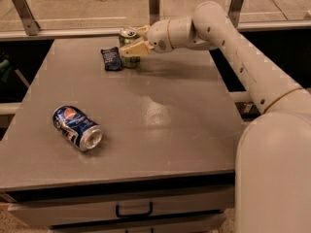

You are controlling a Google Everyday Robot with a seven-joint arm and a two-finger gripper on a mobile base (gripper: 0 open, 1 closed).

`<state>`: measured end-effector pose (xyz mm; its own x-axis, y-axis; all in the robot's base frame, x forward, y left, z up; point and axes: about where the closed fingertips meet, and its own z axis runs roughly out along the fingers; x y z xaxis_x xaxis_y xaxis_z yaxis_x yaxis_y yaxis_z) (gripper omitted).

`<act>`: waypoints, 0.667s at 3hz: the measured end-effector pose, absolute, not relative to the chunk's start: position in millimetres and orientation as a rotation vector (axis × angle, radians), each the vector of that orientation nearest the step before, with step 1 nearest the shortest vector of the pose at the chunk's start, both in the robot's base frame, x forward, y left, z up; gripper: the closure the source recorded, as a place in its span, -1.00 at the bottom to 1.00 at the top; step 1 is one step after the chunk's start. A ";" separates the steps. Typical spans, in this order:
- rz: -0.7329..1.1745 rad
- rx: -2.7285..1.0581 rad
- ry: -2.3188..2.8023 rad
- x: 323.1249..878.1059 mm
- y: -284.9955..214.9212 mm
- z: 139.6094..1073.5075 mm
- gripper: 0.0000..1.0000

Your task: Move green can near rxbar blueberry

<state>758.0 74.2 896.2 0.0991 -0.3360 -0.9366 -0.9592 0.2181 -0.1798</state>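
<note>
The green can (128, 37) stands upright at the far side of the grey table (160, 110), just right of the rxbar blueberry (111, 58), a flat dark navy wrapper lying on the tabletop. My gripper (132, 43) reaches in from the right with its cream fingers (134, 48) around the can, opening to release it. The can's lower body is partly hidden behind the fingers. The can's base sits at or very near the table surface, a small gap from the wrapper.
A dented blue Pepsi can (77, 128) lies on its side at the near left of the table. A metal railing with posts (154, 4) runs behind the table. A drawer handle (133, 210) shows below the front edge.
</note>
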 end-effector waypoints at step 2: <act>0.705 -1.300 1.447 758.1 59.2 898.5 -1.00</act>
